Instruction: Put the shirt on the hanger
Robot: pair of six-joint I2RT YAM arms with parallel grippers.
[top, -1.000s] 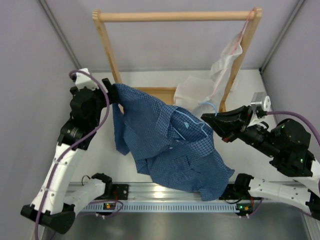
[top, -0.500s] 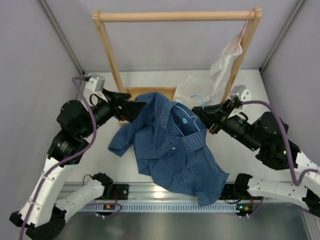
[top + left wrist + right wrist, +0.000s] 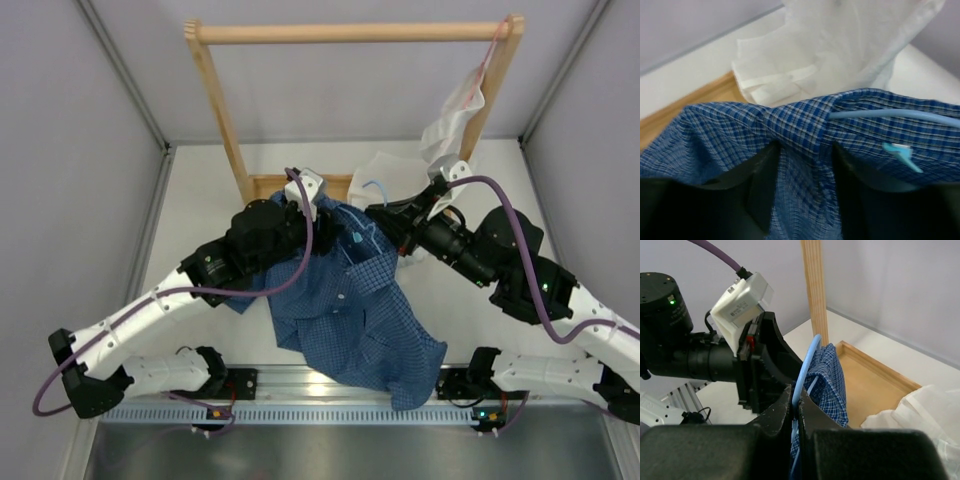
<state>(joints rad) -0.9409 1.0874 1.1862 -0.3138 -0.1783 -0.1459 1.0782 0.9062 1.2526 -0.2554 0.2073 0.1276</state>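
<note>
The shirt point(image 3: 350, 300) hangs above the middle of the bench point(image 3: 200, 210), between the two arms. Its upper part is gathered up near the foot of the wooden rack point(image 3: 350, 32), and its lower part trails toward the metal rail point(image 3: 300, 380) at the near edge and partly covers it. The hanger point(image 3: 374, 187) is at the shirt's top end. Its hook pokes out past the cloth, toward the rack's base, and part of its thin wire shows against the checks. In the left wrist view the wire point(image 3: 890, 114) runs out level from under a fold of the cloth. The right claw point(image 3: 385, 220) reaches in from the right and is clamped together on the hanger. In its own camera the fingers point(image 3: 775, 415) meet on the light blue wire point(image 3: 805, 365), which rises upright from them with checked cloth point(image 3: 827, 375) draped against it. The left claw point(image 3: 328, 225) comes in from the left, just across the shirt's top from the right one. Its fingers point(image 3: 765, 175) stand apart on either side of a raised ridge of the shirt point(image 3: 790, 125), and the cloth fills the gap between them. Behind the shirt, a white plastic bag point(image 3: 455, 115) hangs at the right end of the rack's top rail, and its lower part is crumpled on the bench just beyond the hanger's hook. The rack's flat wooden base point(image 3: 270, 183) lies beside the left claw's wrist. Plain grey walls enclose the bench on three sides.
</note>
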